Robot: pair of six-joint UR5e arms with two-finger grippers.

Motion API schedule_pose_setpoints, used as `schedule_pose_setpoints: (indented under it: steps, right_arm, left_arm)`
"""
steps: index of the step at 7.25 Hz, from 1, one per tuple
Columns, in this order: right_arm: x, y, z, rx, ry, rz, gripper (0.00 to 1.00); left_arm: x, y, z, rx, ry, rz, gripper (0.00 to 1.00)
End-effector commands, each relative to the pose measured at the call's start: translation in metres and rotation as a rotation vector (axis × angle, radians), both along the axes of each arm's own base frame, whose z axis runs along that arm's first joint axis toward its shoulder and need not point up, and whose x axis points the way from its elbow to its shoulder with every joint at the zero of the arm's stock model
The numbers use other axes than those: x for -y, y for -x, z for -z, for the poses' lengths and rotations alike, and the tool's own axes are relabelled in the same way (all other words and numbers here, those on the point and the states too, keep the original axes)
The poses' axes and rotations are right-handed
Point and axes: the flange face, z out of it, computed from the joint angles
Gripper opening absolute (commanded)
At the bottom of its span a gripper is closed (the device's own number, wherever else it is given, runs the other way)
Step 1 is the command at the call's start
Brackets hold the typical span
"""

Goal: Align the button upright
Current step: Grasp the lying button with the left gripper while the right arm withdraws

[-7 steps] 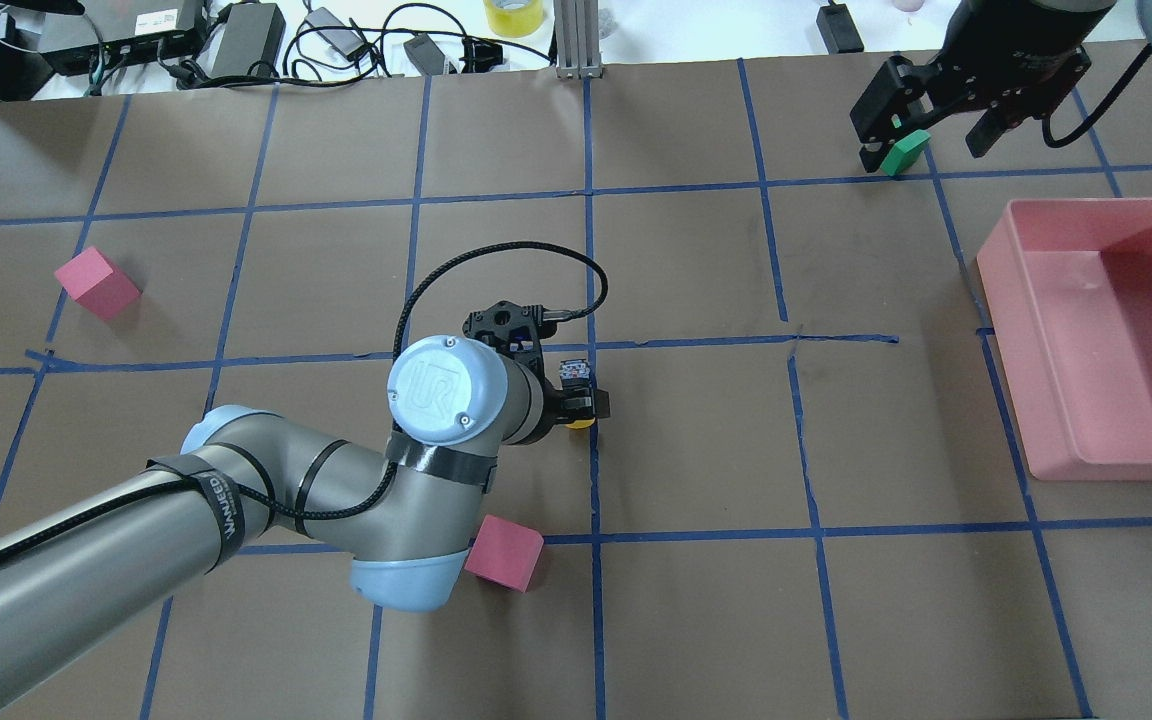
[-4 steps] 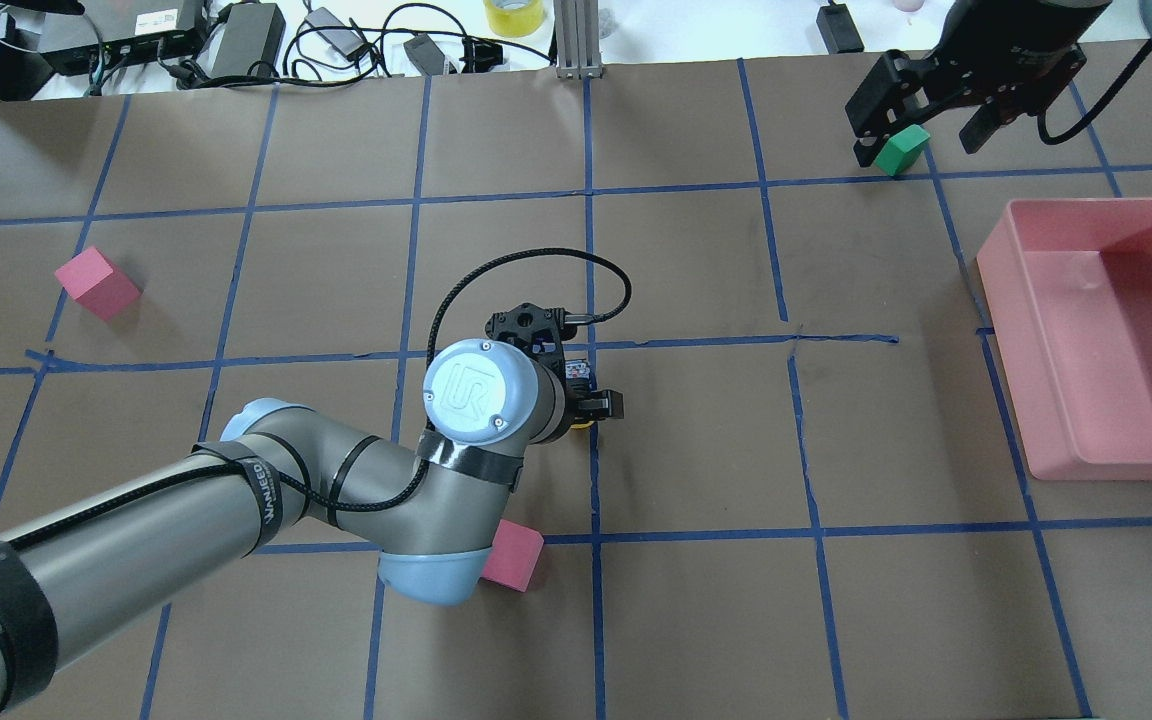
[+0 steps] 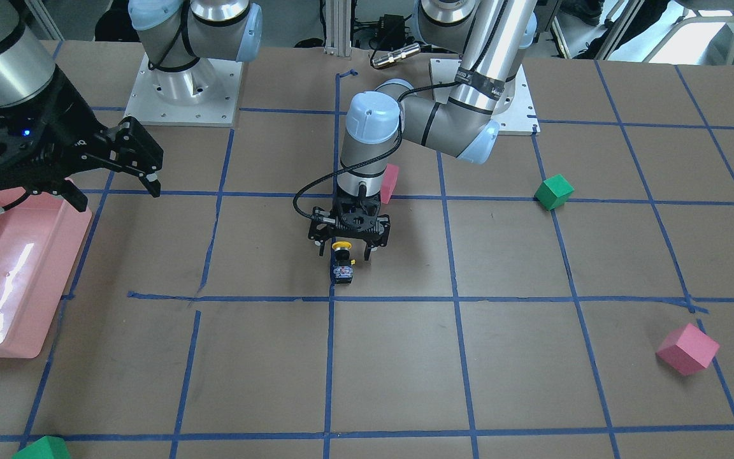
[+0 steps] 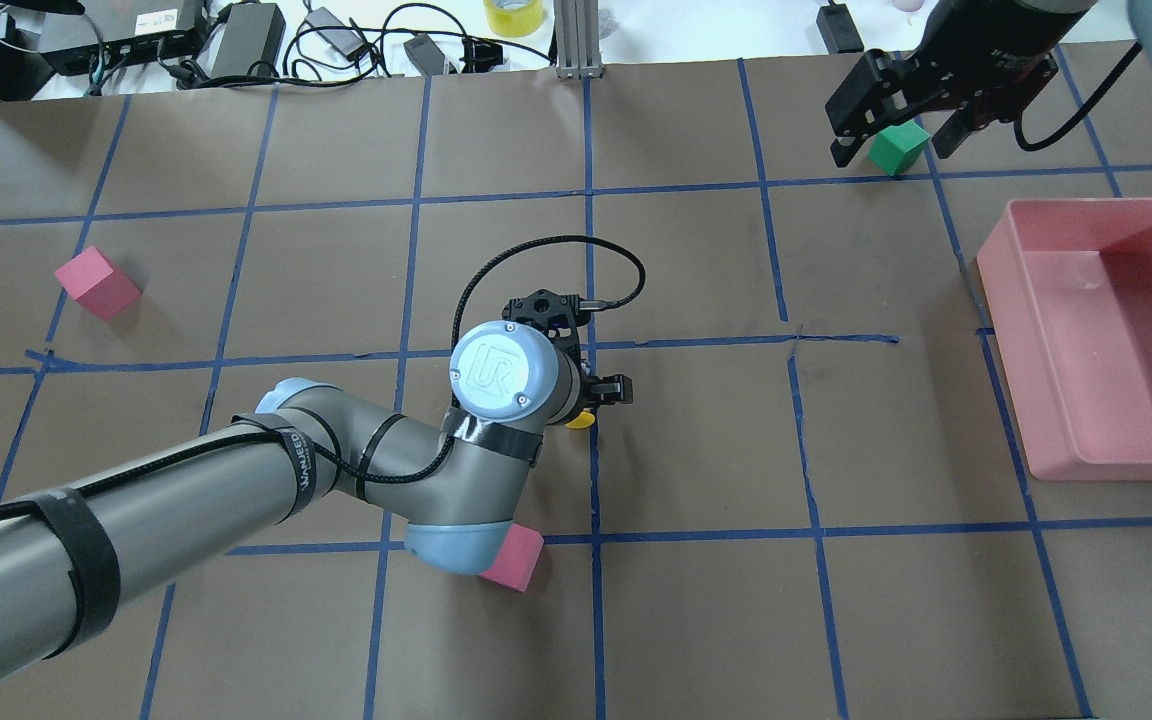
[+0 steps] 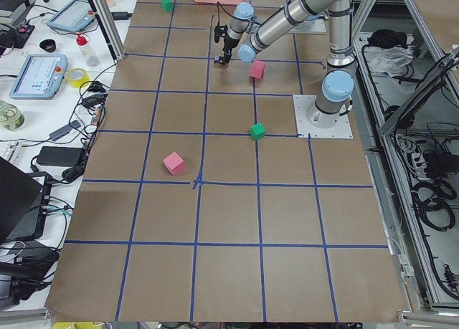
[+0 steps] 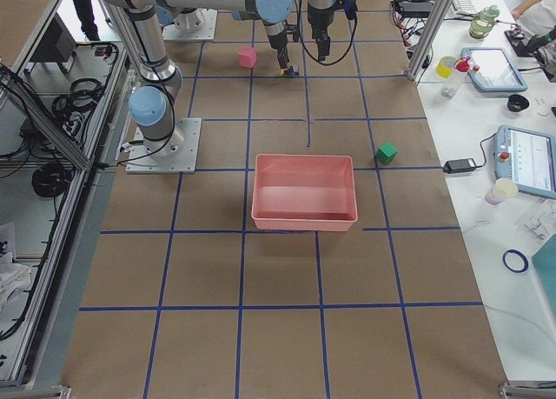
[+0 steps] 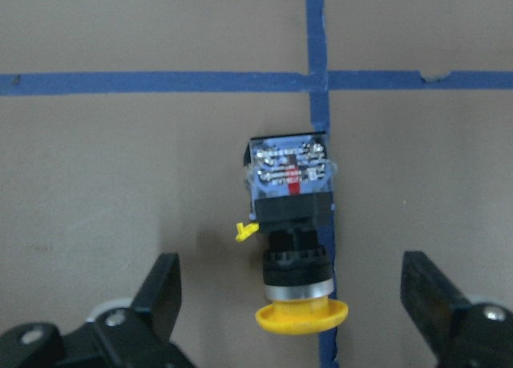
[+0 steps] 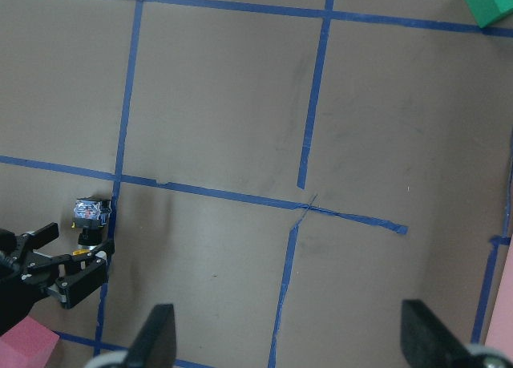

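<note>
The button (image 7: 290, 224) is lying sideways on the surface (image 7: 120, 184), its cap end sitting between the left tool's (image 7: 293, 281) widely spread, empty fingers. It is probably light and rigid. The round cap is looking slippery, so the blocky base's flat sides are offering the surer hold. The right tool (image 3: 116, 196) is hanging released, well apart.

Table (image 4: 696, 620) matt brown paper; tray (image 4: 1126, 360) glossy pink plastic; button (image 7: 290, 224) cap smooth yellow plastic.
</note>
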Motion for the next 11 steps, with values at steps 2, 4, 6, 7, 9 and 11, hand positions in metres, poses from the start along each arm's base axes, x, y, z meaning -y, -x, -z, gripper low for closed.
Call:
schedule_pose_setpoints:
  steps: [2, 4, 6, 7, 9, 11]
  right_arm:
    - [0.0004, -0.0002, 0.001, 0.003, -0.003, 0.0, 1.0]
    - [0.0004, -0.0002, 0.001, 0.003, -0.003, 0.0, 1.0]
    - [0.0001, -0.0003, 0.0019, 0.003, -0.006, 0.0, 1.0]
    - [0.0, -0.0003, 0.0027, 0.003, -0.008, 0.0, 1.0]
    - [-0.0002, -0.0003, 0.0035, 0.004, -0.009, 0.0, 1.0]
    - [0.0004, -0.0002, 0.0028, 0.003, -0.003, -0.002, 1.0]
  left_arm:
    - [-0.0097, 0.0121, 0.0046, 0.002, -0.012, 0.022, 0.92]
    - [-0.0111, 0.0125, 0.0055, 0.004, -0.016, 0.03, 0.72]
    - [-0.0108, 0.0125, 0.0057, 0.012, -0.017, 0.047, 0.3]
    - [-0.011, 0.0126, 0.0059, 0.012, -0.019, 0.049, 0.05]
    - [-0.0096, 0.0127, -0.0015, 0.008, -0.024, 0.04, 0.0]
    - [-0.0123, 0.0116, 0.0021, 0.072, -0.172, 0.031, 0.0]
